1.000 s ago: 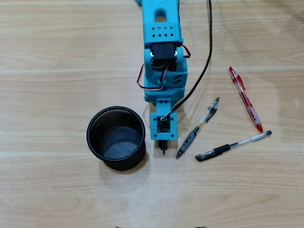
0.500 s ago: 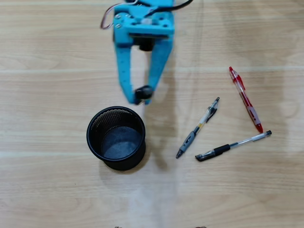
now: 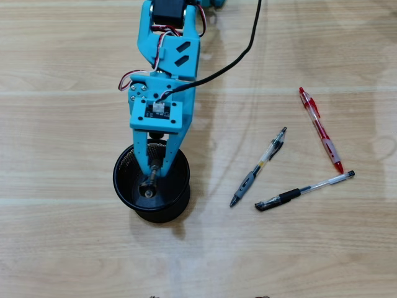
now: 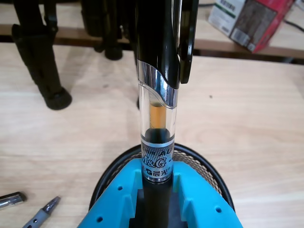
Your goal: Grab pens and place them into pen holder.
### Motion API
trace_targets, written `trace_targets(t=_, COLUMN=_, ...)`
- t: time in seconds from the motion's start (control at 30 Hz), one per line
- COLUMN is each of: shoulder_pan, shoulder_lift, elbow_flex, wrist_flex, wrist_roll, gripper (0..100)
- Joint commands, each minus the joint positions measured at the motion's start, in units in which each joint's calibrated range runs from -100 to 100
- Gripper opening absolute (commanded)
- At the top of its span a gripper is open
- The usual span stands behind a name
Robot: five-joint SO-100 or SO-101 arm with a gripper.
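Gripping a black pen point(image 4: 159, 95) upright, the gripper point(image 3: 151, 180) is hovering over the pen holder point(image 3: 121, 186) — jaws clamped on its barrel.

Black mesh pen holder point(image 3: 127, 186) — teal end effector point(image 3: 151, 180) — red pen point(image 3: 321, 129).

"M&G" printed on black pen point(image 4: 157, 114) barrel band, wrist view
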Motion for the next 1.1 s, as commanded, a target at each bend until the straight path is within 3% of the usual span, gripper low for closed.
trace_targets(t=0.0, shoulder_pan=1.4, shoulder_lift=-0.6, elbow_flex=-2.2, wrist_flex=-1.2, wrist_roll=-0.4, gripper=3)
trace_targets(t=0.2, shoulder_pan=3.4, shoulder_lift=-1.2, elbow_flex=-3.9, wrist_flex=7.6, wrist_roll=0.2, gripper=12)
trace_targets(t=0.37, shoulder_pan=4.1, shoulder_lift=-1.7, elbow_flex=-4.3, wrist_flex=9.6, wrist_roll=0.2, gripper=12)
trace_targets(t=0.47, shoulder_pan=3.4, shoulder_lift=-3.5, elbow_flex=-4.4, wrist_flex=9.7, wrist_roll=1.6, gripper=7)
trace_targets(t=0.6, shoulder_pan=-0.2, shoulder_lift=-11.7, elbow_flex=-4.8, wrist_flex=13.9, wrist_roll=7.4, gripper=2)
trace_targets(t=0.8, shoulder_pan=-8.4, shoulder_lift=-23.6, elbow_flex=-8.0, wrist_flex=35.5, wrist_roll=14.6, gripper=2)
trace_targets(t=0.93, shoulder_pan=-15.9, shoulder_lift=-26.3, elbow_flex=-8.9, wrist_flex=54.9, wrist_roll=14.2, gripper=2)
trace_targets(t=1.07, shoulder_pan=-23.3, shoulder_lift=-18.2, elbow_flex=-8.7, wrist_flex=69.0, wrist_roll=12.4, gripper=3)
